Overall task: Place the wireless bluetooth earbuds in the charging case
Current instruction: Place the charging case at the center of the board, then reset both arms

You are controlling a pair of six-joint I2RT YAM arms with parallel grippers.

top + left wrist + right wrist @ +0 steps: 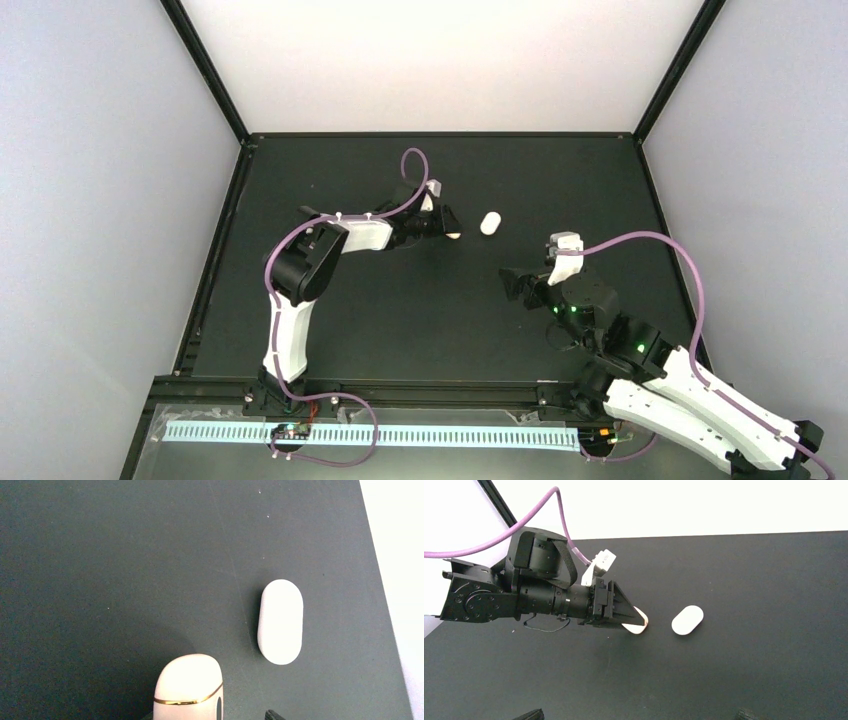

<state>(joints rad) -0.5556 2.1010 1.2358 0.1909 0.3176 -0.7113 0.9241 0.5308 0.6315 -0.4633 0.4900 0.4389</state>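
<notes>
My left gripper [443, 222] is open around the charging case [189, 687], a cream-white rounded case with a thin gold seam and a dark spot on its side. The case looks closed. It rests on the black mat at the far middle of the table, and also shows in the right wrist view [639, 623]. My right gripper [513, 284] is open and empty, hovering right of centre; in its wrist view its fingertips [531, 714] stand wide apart at the bottom edge. No earbuds show in any view.
A plain white pill-shaped capsule [489, 223] lies on the mat just right of the case, seen in the left wrist view [280, 621] and the right wrist view [687, 620]. The mat's far edge [440, 134] meets a white wall.
</notes>
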